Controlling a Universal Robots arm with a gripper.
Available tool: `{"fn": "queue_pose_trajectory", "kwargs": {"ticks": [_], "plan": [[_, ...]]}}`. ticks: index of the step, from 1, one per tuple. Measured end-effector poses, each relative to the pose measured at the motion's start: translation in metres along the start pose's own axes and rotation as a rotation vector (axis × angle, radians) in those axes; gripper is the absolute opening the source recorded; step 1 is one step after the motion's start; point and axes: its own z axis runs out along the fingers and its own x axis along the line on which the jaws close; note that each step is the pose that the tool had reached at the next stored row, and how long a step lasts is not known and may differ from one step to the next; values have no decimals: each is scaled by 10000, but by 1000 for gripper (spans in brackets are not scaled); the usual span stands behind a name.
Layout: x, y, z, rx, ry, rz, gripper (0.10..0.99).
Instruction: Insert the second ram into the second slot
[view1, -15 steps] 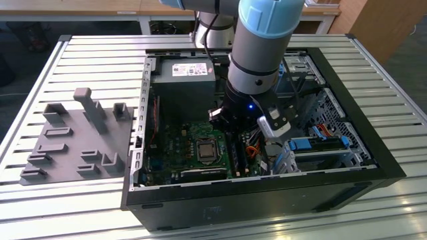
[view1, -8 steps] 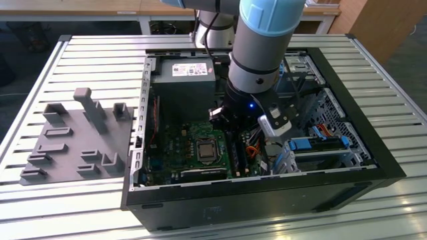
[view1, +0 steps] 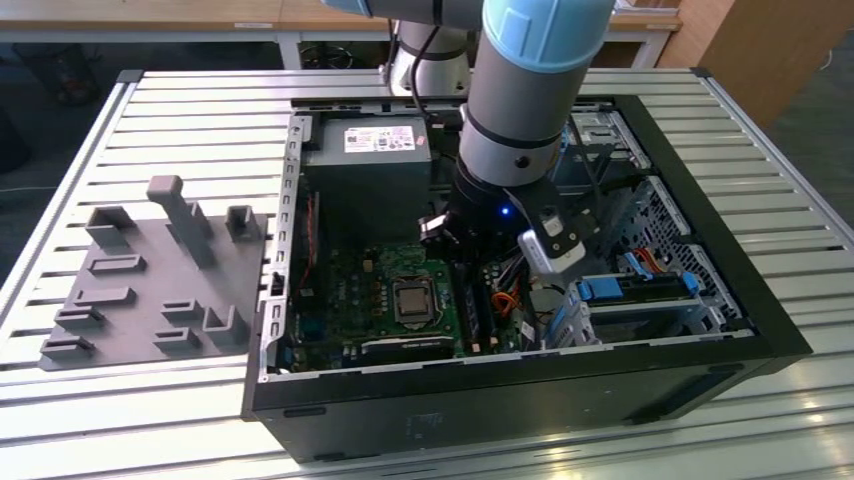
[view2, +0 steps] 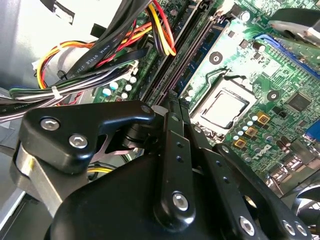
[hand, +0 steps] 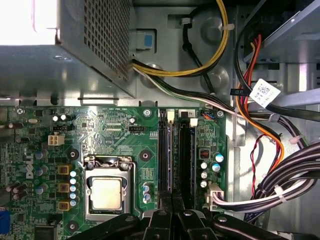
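The work surface is a slatted aluminium table (view1: 747, 90); a second, light-topped table (view1: 160, 18) stands behind it; a wooden panel (view1: 781, 50) occupies the exterior view's right; dark floor (view1: 34, 150) lies alongside; lighting is bright and even.

- The robot arm (view1: 527, 90), grey with pale blue joint caps, reaches steeply down from the far side in the exterior view.
- Its wrist (view1: 497, 215) hangs low, a small blue light glowing on it.
- The black gripper (view2: 174, 112) points downward in both wrist views, its fingers (hand: 172, 212) pressed close together.
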Motion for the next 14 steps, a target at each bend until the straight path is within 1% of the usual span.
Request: {"fn": "queue_pose_trajectory", "kwargs": {"ticks": [2, 3, 4, 14], "plan": [[0, -2, 1, 10, 4, 0, 118], [-1, -17, 17, 41, 34, 1, 118], [-1, -16, 22, 45, 34, 3, 118], [-11, -16, 28, 42, 34, 106, 118]]}}
